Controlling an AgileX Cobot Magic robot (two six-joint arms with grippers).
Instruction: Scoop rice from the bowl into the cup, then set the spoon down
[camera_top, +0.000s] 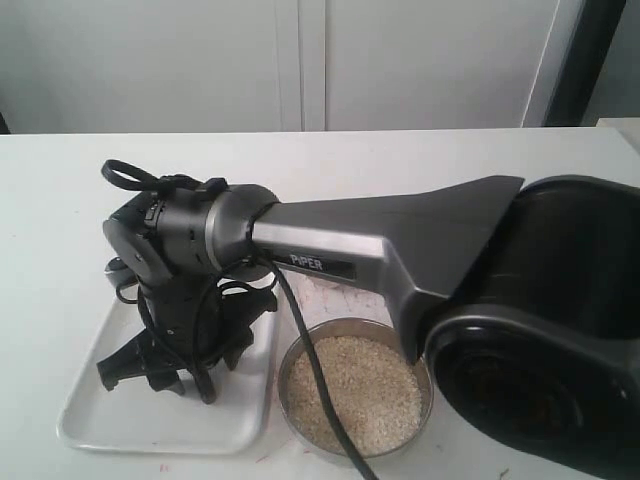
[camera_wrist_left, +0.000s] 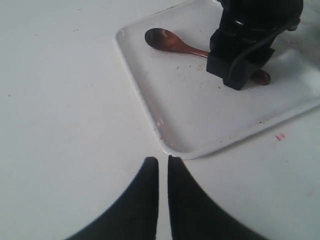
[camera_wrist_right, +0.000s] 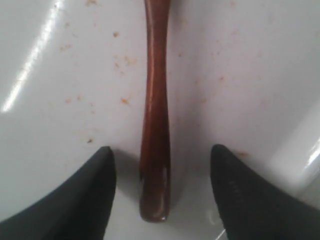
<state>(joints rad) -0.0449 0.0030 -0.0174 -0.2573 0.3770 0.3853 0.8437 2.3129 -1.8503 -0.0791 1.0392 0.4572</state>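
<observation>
The dark reddish-brown wooden spoon (camera_wrist_left: 165, 41) lies flat on the white tray (camera_wrist_left: 200, 115). My right gripper (camera_wrist_right: 162, 148) is open and points down over it, and the end of the spoon's handle (camera_wrist_right: 155, 165) lies between the two fingers, touching neither. In the exterior view the right gripper (camera_top: 160, 380) hides most of the spoon. The steel bowl (camera_top: 292, 372) holds off-white rice (camera_top: 360, 395) and stands just right of the tray (camera_top: 120, 425). My left gripper (camera_wrist_left: 163, 160) is slightly open with nothing in it, low over the table by a corner of the tray. The cup is out of view.
The right arm (camera_top: 400, 240) stretches across the table from the right and passes over the bowl. Its black cable (camera_top: 315, 370) hangs down across the rice. A white wall stands behind the table.
</observation>
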